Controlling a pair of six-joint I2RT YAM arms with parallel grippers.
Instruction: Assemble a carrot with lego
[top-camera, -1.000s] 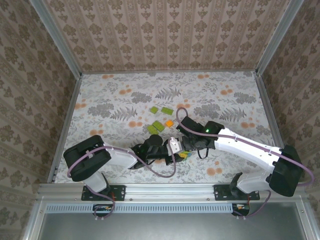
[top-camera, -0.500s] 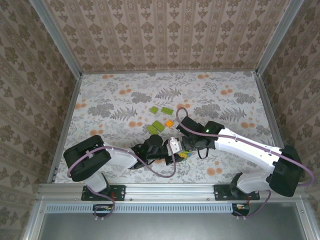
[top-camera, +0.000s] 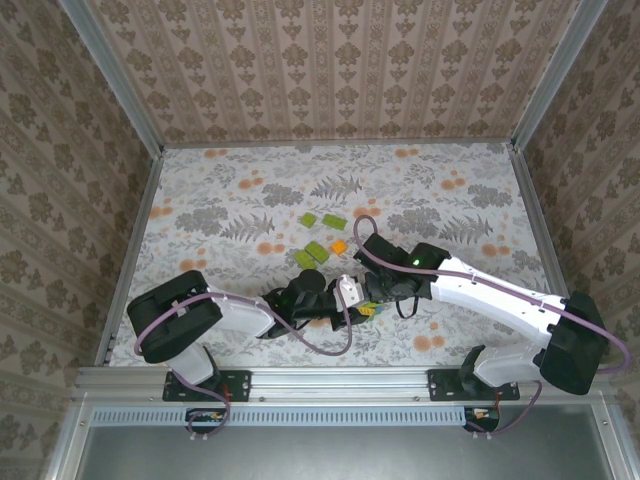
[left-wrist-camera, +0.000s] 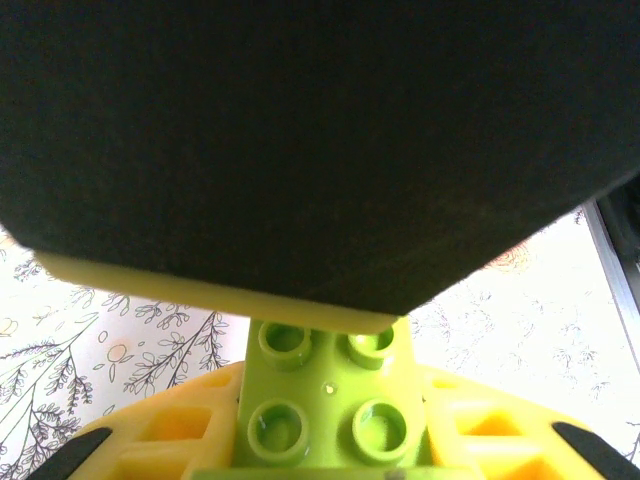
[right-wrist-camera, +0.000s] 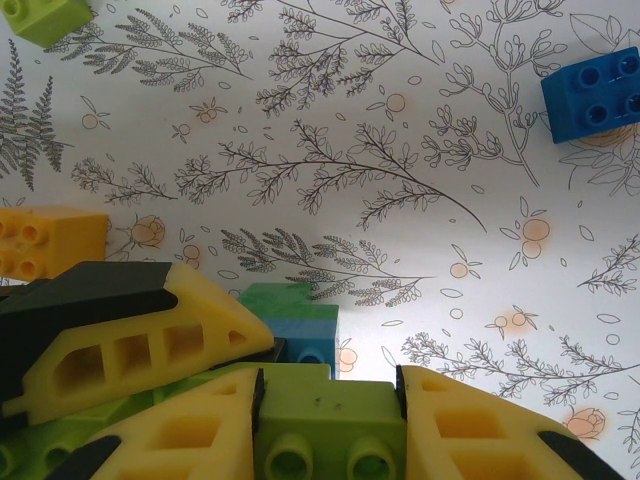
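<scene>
Floral-print table (top-camera: 250, 190) boxed in by damask-patterned walls (top-camera: 330, 70), brightly lit.

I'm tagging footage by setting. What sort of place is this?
Probably a lab robot cell, not a home: metal frame, patterned panels walling in a floral table, loose bricks on it.

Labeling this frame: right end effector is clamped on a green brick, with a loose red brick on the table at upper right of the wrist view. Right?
The loose brick at upper right is blue, not red; the right wrist view shows it. The rest holds: the right end effector is clamped on a green brick, the blue one loose on the table.
</scene>
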